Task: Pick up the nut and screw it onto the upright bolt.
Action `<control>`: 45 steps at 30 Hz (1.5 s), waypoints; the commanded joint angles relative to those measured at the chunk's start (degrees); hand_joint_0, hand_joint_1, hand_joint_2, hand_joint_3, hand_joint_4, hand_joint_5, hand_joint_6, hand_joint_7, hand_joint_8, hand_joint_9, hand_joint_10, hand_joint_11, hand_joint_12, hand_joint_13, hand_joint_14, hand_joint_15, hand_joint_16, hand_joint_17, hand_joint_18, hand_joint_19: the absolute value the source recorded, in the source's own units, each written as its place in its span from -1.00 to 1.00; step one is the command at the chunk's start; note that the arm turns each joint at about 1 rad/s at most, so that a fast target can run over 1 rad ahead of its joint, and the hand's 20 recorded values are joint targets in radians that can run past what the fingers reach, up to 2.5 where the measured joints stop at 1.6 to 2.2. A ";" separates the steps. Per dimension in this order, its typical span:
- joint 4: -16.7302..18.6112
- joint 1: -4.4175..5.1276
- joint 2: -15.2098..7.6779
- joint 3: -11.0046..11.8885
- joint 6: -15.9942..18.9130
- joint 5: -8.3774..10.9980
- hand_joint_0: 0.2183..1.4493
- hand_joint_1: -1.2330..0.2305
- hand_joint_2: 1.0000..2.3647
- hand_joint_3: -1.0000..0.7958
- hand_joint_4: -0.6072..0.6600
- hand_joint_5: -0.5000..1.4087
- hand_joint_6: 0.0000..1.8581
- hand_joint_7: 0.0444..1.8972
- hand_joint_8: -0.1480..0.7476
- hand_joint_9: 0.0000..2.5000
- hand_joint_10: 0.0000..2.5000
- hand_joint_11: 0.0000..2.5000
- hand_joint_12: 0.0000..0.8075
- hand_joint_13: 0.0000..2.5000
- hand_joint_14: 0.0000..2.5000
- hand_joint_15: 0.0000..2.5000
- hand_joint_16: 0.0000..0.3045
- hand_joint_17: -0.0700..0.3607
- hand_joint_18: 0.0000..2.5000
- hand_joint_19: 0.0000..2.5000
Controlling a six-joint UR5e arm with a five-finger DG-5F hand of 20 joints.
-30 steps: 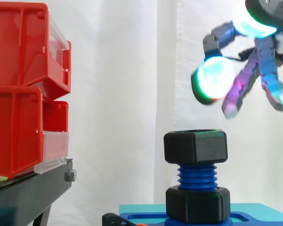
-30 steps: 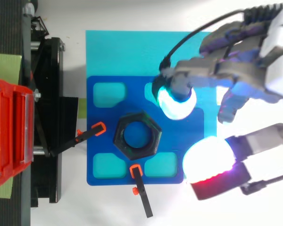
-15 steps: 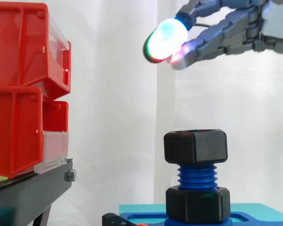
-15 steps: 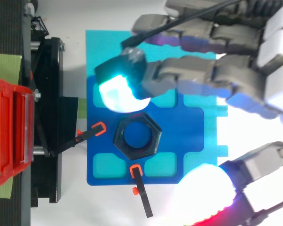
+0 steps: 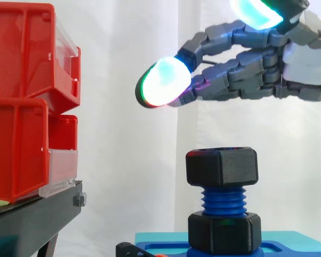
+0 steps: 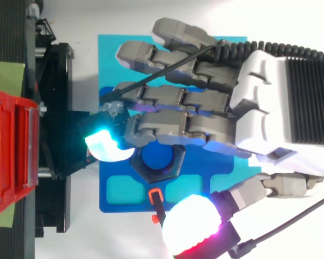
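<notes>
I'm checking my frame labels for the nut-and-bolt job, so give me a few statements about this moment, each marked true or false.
1. The hand hovers above the upper nut with a clear gap between them. True.
2. The hand's fingers are curled tightly round the upper nut. False: they stretch out nearly straight and hold nothing.
3. The bolt shows blue thread between the upper nut and a lower nut. True.
4. In the side view the red bins stand to the right of the bolt. False: they stand to its left, on the black stand.
</notes>
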 commanded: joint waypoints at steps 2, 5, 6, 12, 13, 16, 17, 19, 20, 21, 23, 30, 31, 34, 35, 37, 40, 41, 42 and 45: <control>-1.46 0.04 -0.14 0.01 0.18 0.15 -0.60 0.60 -1.00 -0.44 0.05 -0.62 -0.46 -0.42 -0.30 -0.71 -1.00 -1.00 -0.16 -0.94 -1.00 -1.00 -0.68 -0.16 -1.00 -1.00; -2.43 0.04 -0.14 0.01 0.18 -0.20 -0.60 0.60 -1.00 -0.44 0.05 -0.61 -0.46 -0.41 -0.30 -0.71 -1.00 -1.00 -0.16 -0.95 -1.00 -1.00 -0.68 -0.17 -1.00 -1.00; -2.43 -0.05 -0.14 0.01 0.18 -0.20 -0.60 0.60 -1.00 -0.44 0.06 -0.61 -0.46 -0.41 -0.29 -0.72 -1.00 -1.00 -0.16 -0.95 -1.00 -1.00 -0.68 -0.17 -1.00 -1.00; -3.66 -0.14 -0.85 -0.08 0.18 -0.29 -0.60 0.62 -1.00 -0.44 0.09 -0.62 -0.46 -0.38 -0.27 -0.74 -1.00 -1.00 -0.15 -0.97 -1.00 -1.00 -0.68 -0.17 -1.00 -1.00; -3.66 -0.23 -1.11 -0.08 0.27 -0.29 -0.60 0.62 -1.00 -0.44 0.10 -0.62 -0.46 -0.37 -0.26 -0.74 -1.00 -1.00 -0.14 -0.97 -1.00 -1.00 -0.68 -0.17 -1.00 -1.00; -3.05 -0.05 -1.11 -0.08 0.53 -0.38 -0.60 0.59 -1.00 -0.44 0.12 -0.61 -0.46 -0.35 -0.25 -0.72 -1.00 -1.00 -0.14 -0.95 -1.00 -1.00 -0.68 -0.16 -1.00 -1.00; -3.13 -0.14 -1.20 -0.08 0.53 -0.38 -0.60 0.59 -1.00 -0.44 0.13 -0.61 -0.46 -0.34 -0.24 -0.72 -1.00 -1.00 -0.13 -0.95 -1.00 -1.00 -0.68 -0.16 -1.00 -1.00; -3.13 -0.23 -1.20 -0.08 0.53 -0.38 -0.60 0.59 -1.00 -0.44 0.14 -0.61 -0.46 -0.32 -0.24 -0.71 -1.00 -1.00 -0.13 -0.94 -1.00 -1.00 -0.68 -0.16 -1.00 -1.00; -3.22 -0.23 -1.20 -0.08 0.53 -0.38 -0.60 0.59 -1.00 -0.44 0.14 -0.61 -0.46 -0.31 -0.23 -0.71 -1.00 -1.00 -0.13 -0.93 -1.00 -1.00 -0.68 -0.16 -1.00 -1.00; -3.31 -0.23 -1.20 -0.08 0.53 -0.38 -0.60 0.59 -1.00 -0.44 0.14 -0.61 -0.46 -0.31 -0.22 -0.71 -1.00 -1.00 -0.13 -0.93 -1.00 -1.00 -0.67 -0.16 -1.00 -1.00; -3.31 -0.23 -1.20 -0.08 0.53 -0.38 -0.60 0.58 -1.00 -0.44 0.15 -0.60 -0.46 -0.29 -0.22 -0.71 -1.00 -1.00 -0.12 -0.93 -1.00 -1.00 -0.68 -0.16 -1.00 -1.00; -3.66 -0.40 -1.20 -0.17 0.53 -0.38 -0.59 0.57 -1.00 -0.44 0.16 -0.59 -0.46 -0.23 -0.20 -0.68 -1.00 -1.00 -0.12 -0.91 -1.00 -1.00 -0.68 -0.16 -1.00 -1.00; -3.66 -0.49 -1.11 -0.08 0.53 -0.47 -0.59 0.57 -1.00 -0.44 0.17 -0.59 -0.46 -0.23 -0.20 -0.68 -1.00 -1.00 -0.12 -0.91 -1.00 -1.00 -0.68 -0.16 -1.00 -1.00; -3.66 -0.76 -1.11 -0.17 0.44 -0.99 -0.59 0.56 -1.00 -0.44 0.18 -0.58 -0.46 -0.20 -0.19 -0.67 -1.00 -1.00 -0.13 -0.90 -1.00 -1.00 -0.68 -0.17 -1.00 -1.00; -3.66 -0.93 -1.20 -0.08 0.44 -1.35 -0.59 0.56 -1.00 -0.44 0.19 -0.57 -0.46 -0.18 -0.17 -0.65 -1.00 -1.00 -0.13 -0.90 -1.00 -1.00 -0.69 -0.17 -1.00 -1.00; -3.66 -1.19 -1.11 -0.08 0.44 -1.61 -0.59 0.55 -1.00 -0.44 0.20 -0.57 -0.46 -0.14 -0.17 -0.63 -1.00 -1.00 -0.13 -0.89 -1.00 -1.00 -0.70 -0.19 -1.00 -1.00; -3.66 -1.46 -1.20 -0.08 0.35 -1.96 -0.58 0.51 -1.00 -0.44 0.23 -0.54 -0.46 0.04 -0.16 -0.59 -1.00 -1.00 -0.14 -0.87 -1.00 -1.00 -0.72 -0.23 -1.00 -1.00; -3.66 -1.46 -1.11 -0.17 0.27 -2.14 -0.57 0.50 -1.00 -0.44 0.21 -0.53 -0.46 0.10 -0.15 -0.59 -1.00 -1.00 -0.15 -0.86 -1.00 -1.00 -0.73 -0.24 -1.00 -1.00; -3.66 -1.55 -1.20 -0.08 0.27 -2.14 -0.57 0.49 -1.00 -0.44 0.20 -0.52 -0.46 0.13 -0.15 -0.58 -1.00 -1.00 -0.15 -0.86 -1.00 -1.00 -0.73 -0.25 -1.00 -1.00; -3.66 -1.81 -1.11 -0.08 0.27 -2.58 -0.54 0.30 -1.00 -0.44 0.12 -0.50 -0.46 0.34 -0.12 -0.54 -1.00 -1.00 -0.20 -0.81 -1.00 -1.00 -0.76 -0.29 -1.00 -1.00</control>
